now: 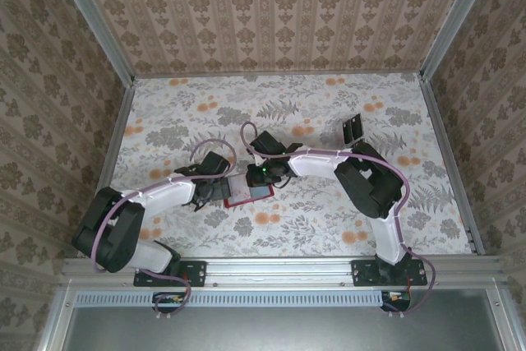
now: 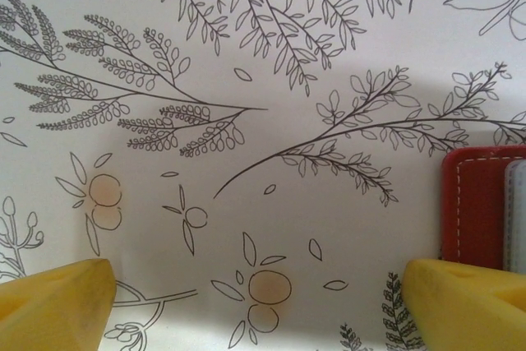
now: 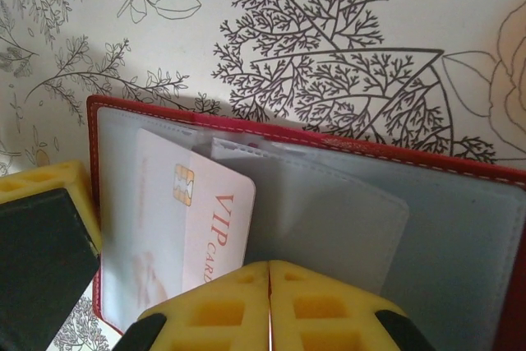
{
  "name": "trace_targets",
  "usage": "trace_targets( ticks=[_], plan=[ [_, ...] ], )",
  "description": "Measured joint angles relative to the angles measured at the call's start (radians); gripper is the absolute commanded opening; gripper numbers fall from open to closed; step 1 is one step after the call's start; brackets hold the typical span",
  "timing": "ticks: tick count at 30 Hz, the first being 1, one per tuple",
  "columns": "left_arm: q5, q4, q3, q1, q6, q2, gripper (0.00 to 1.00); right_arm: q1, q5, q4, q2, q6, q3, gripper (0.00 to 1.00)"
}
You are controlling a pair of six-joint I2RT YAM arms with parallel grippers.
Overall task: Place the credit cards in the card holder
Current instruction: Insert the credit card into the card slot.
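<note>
The red card holder (image 1: 249, 193) lies open on the floral table between both arms, its clear sleeves facing up (image 3: 329, 141). A pale credit card (image 3: 209, 211) printed "VIP CARD", with a gold chip, lies flat in the holder's left half, partly under a sleeve. My right gripper (image 3: 269, 285) is shut just above the holder, its yellow fingertips meeting over the card's lower edge and nothing visibly between them. My left gripper (image 2: 259, 302) is open wide over bare table. Its right finger (image 2: 460, 302) reaches the holder's left edge (image 2: 472, 211).
A small clear rack with black panels (image 1: 353, 129) stands at the back right of the table. Patterned walls close in the table on three sides. The two arms' wrists (image 1: 238, 172) are close together over the holder.
</note>
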Motion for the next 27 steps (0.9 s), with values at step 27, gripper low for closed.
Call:
trace_targets(
  ticks=[27],
  plan=[
    [0.011,0.021,0.0,0.0,0.014,0.013,1.0,0.038,0.059,-0.027,0.018,-0.006,0.036,0.31]
  ],
)
